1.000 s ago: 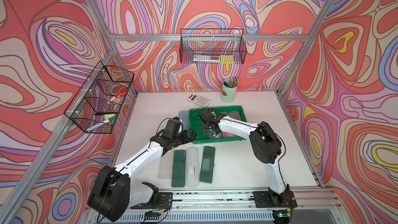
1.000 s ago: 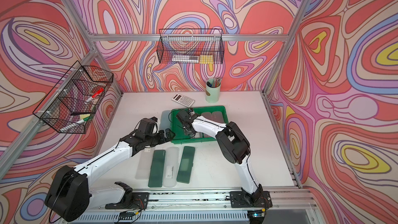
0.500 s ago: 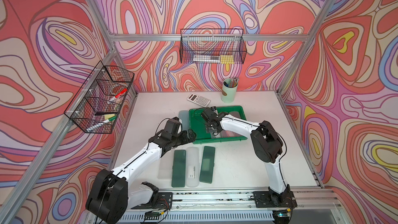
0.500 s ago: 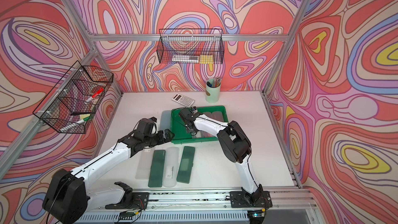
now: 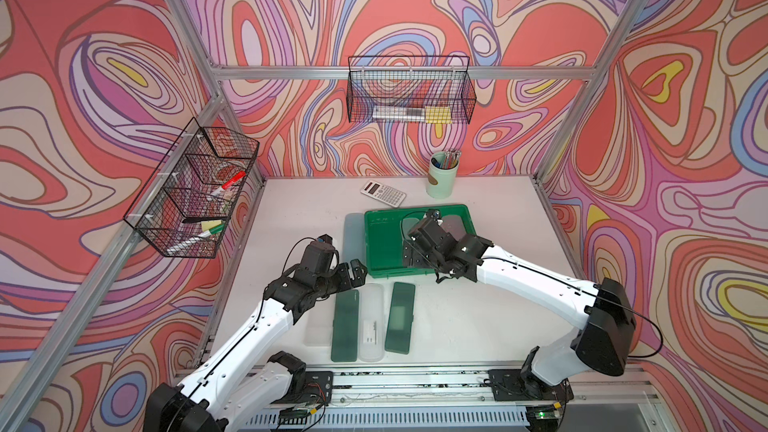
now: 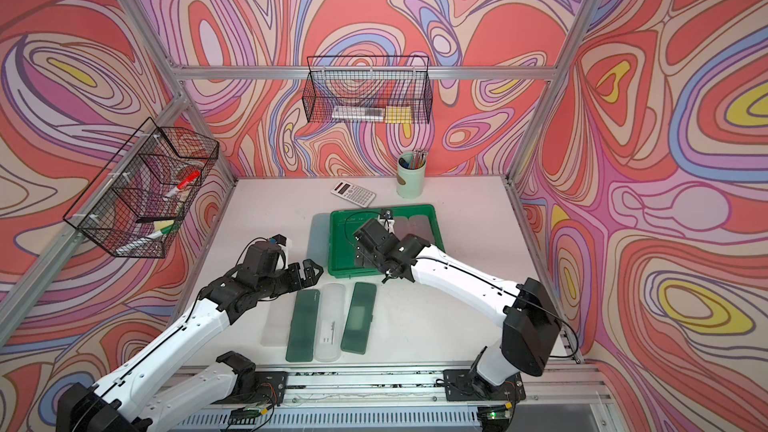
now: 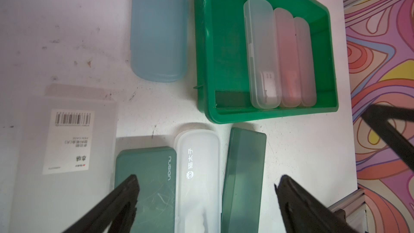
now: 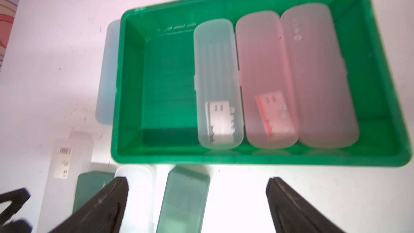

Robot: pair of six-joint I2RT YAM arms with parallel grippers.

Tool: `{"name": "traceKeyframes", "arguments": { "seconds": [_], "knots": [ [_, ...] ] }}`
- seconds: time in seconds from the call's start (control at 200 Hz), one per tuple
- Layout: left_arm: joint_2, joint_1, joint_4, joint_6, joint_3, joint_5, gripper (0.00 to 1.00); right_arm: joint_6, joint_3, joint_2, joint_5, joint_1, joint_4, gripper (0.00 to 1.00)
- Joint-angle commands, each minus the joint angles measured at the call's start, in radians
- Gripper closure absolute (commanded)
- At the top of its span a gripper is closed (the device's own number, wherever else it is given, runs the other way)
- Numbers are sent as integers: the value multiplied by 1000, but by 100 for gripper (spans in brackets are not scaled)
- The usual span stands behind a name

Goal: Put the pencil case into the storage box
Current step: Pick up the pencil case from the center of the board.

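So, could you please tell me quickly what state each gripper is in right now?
Left gripper: open, holding nothing.
Right gripper: open, holding nothing.

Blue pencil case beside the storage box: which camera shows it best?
Left wrist: the blue pencil case is close and sharp, one end cropped. Right wrist shows a sliver behind the storage box. Both top views show it small and faint.

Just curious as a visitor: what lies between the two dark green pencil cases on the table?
A frosted white pencil case, flanked by the left green case and the right green case; both top views show it.
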Motion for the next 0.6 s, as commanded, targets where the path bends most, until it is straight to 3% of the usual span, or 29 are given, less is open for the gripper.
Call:
{"name": "traceKeyframes", "arguments": {
  "seconds": [0.0, 0.26, 0.596],
  "knots": [
    [-35, 6, -90, -21, -37, -3, 1, 179, -129, -13, -34, 109, 44, 2],
    [-62, 8, -219, -41, -14, -87, 1, 301, -222, 63, -62, 309, 196, 2],
    [-141, 106, -260, -48, -4, -106, 1, 307, -233, 121, -53, 331, 124, 2]
  ]
}}
